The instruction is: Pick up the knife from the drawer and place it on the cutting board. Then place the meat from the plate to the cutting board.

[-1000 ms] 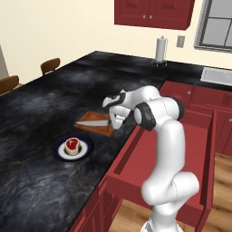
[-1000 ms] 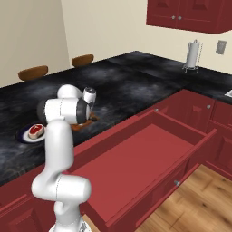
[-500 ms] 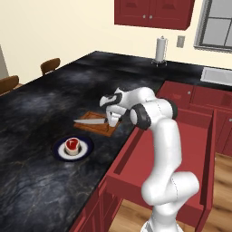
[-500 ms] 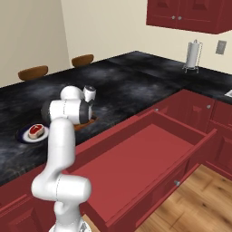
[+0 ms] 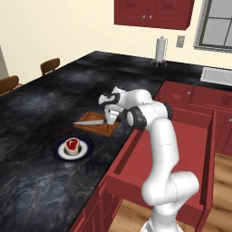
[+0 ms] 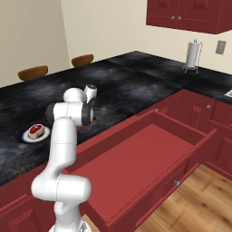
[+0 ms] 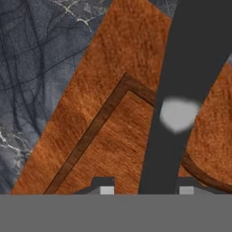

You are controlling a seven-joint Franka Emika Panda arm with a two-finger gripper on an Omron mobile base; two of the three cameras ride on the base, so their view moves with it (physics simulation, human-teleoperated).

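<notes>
The knife (image 7: 181,86) lay on the cutting board (image 7: 108,131) just ahead of the gripper (image 7: 147,190), its black handle running between the parted fingertips (image 7: 107,190). Dark marbled countertop (image 7: 41,68) showed beyond the board's edge.

Dark marbled counter (image 5: 41,181) under cream walls (image 5: 59,27); red cabinets (image 5: 154,11), window (image 5: 216,22), paper-towel holder (image 5: 160,50), brown chairs (image 5: 49,65), wooden floor (image 6: 199,199).

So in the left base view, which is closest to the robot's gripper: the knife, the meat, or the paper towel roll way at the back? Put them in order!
1. The knife lies on the cutting board, right under the gripper.
2. The meat sits on the plate, nearer the camera and to the board's left.
3. The paper towel roll stands by the back wall, farthest.
</notes>
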